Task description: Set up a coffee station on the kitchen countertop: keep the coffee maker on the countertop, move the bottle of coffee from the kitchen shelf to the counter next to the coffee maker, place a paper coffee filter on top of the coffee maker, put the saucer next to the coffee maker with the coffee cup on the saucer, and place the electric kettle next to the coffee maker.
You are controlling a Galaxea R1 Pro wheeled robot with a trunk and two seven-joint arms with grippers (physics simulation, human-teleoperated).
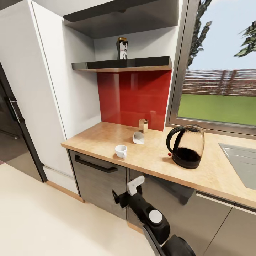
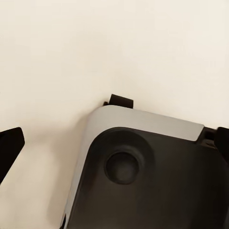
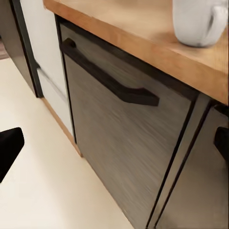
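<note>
Right tool point(image 1: 128, 187): nearest to the camera, low in front of the dark cabinet door point(image 3: 119, 143), under the edge of the surface; its two fingers are spread wide and hold nothing.
Left tool point(image 2: 116, 142): pointing down at the pale floor point(image 2: 119, 47) over the robot's own base point(image 2: 152, 181); fingers also wide apart, nothing between them.
Coffee cup point(image 1: 121, 150): upright on the kitchen countertop point(image 1: 213, 174), near the front edge, just above the right tool.
Paper coffee filter point(image 1: 138, 138): lying on the surface a little behind the cup, apart from it.
Electric kettle point(image 1: 186, 145): standing on the surface toward the steel sink point(image 1: 241, 160), well apart from the cup.
Bottle of coffee point(image 1: 122, 48): I take it to be the dark bottle with the yellowish top, standing on the shelf point(image 1: 122, 64) above the red back wall.
Small tan container point(image 1: 143, 125): at the back wall; I cannot tell what it is.
Step in hand: by my judgement an approach, with nothing grasped yet.
Next move: the right arm must rise above the edge of the surface, either to the cup or much higher to the bottle on the shelf; the tool should stay wide until it is around the thing.
</note>
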